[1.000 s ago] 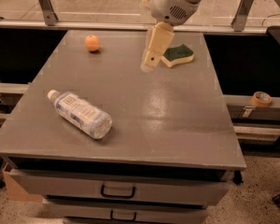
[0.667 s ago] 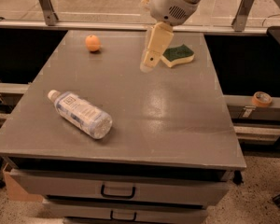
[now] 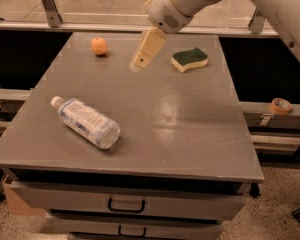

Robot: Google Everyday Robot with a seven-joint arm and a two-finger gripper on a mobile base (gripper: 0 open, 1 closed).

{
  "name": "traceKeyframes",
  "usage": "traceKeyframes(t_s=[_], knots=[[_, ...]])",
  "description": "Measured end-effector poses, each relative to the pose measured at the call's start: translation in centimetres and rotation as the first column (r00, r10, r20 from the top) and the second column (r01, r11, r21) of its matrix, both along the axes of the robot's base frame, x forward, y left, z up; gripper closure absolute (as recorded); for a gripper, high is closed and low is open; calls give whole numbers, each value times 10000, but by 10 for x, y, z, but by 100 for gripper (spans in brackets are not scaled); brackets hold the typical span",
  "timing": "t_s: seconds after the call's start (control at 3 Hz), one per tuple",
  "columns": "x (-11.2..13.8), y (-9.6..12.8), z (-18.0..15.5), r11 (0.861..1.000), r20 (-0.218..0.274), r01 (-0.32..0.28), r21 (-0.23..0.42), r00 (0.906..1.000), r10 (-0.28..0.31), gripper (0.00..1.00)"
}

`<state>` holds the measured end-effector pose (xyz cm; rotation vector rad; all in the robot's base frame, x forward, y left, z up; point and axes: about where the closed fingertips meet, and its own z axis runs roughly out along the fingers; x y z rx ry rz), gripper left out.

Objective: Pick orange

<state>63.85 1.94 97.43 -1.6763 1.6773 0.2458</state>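
The orange [image 3: 99,46] is a small round fruit resting on the grey table [image 3: 190,114] near its far left corner. My gripper [image 3: 139,63] hangs from the arm at the top of the camera view, cream-coloured and pointing down and to the left. It hovers above the table to the right of the orange, about a hand's width away and not touching it. It holds nothing that I can see.
A green-and-yellow sponge [image 3: 190,59] lies at the far right of the table. A plastic bottle [image 3: 86,122] lies on its side at the front left. A tape roll [image 3: 280,105] sits on a rail to the right. Drawers [image 3: 127,204] are below the front edge.
My gripper has moved left, away from the sponge and toward the orange. The sponge now shows in full. The orange, bottle and sponge have not moved.
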Motion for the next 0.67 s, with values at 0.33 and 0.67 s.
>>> traceKeyframes(t_s=[0.33, 0.67], knots=[[53, 36, -20, 9889, -169, 580, 1371, 9983, -562, 0], [100, 81, -37, 9663, -445, 1042, 2353, 9943, -964, 0]])
